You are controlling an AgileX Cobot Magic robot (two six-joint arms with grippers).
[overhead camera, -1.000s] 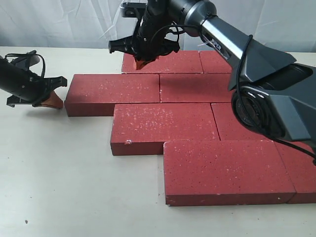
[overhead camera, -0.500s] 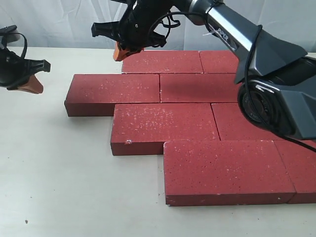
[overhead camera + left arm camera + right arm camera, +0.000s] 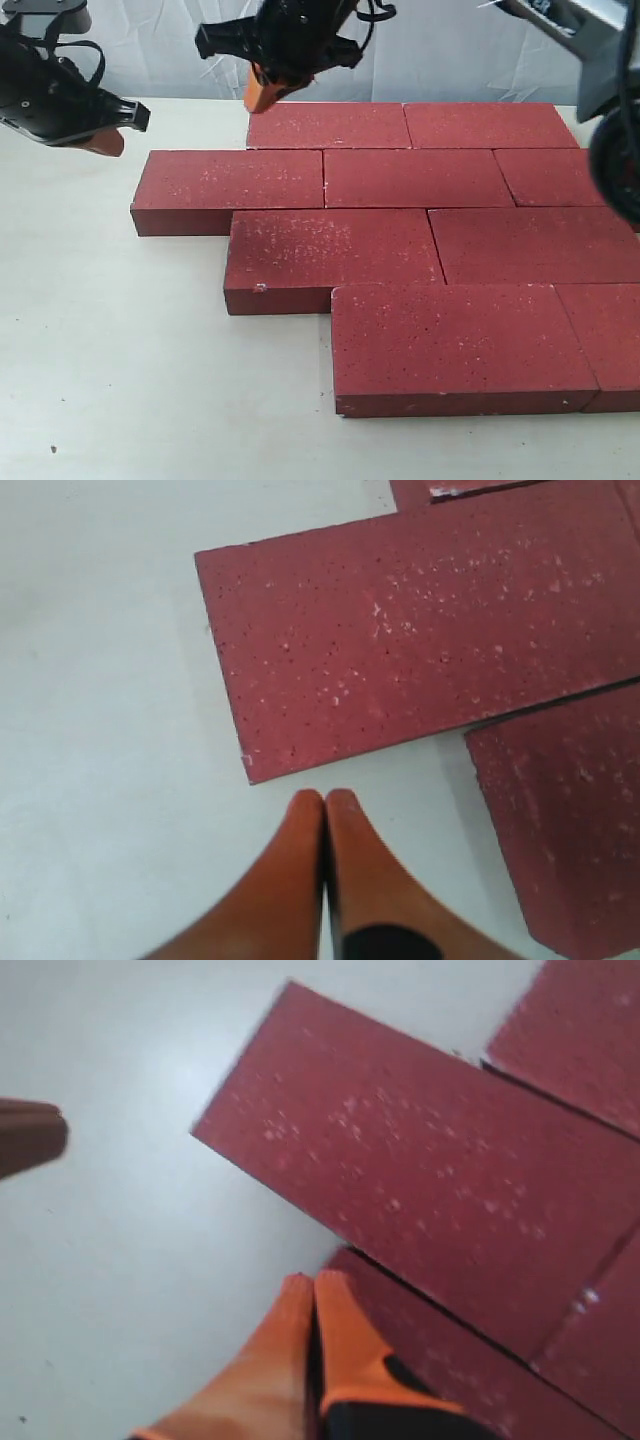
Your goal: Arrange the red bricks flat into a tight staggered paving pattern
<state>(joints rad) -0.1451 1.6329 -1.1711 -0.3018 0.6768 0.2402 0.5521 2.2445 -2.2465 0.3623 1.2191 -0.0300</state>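
Desk (image 3: 120, 380): pale, flat surface carrying all items. Red bricks (image 3: 420, 240): nine visible, all lying flat in four rows on the right and middle of the desk, each row offset from the next so that the left edge steps back toward the rear; joints read as thin dark lines with no open gaps, and the layout matches that of a second ago. Right gripper (image 3: 262, 95): a second ago its tip was already in the air in front of the left rear-row brick; it now hangs higher, off the brick, and its arm has swung clear of the right-hand bricks. Jaws pressed together, holding nothing. Left gripper (image 3: 100, 143): formerly low beside the left end of the second row, now lifted and drawn away from it; jaws likewise pressed together and empty. Assessment: both arms retreating from an unchanged, tight pattern suggests the final nudging is done and the paving is essentially complete.
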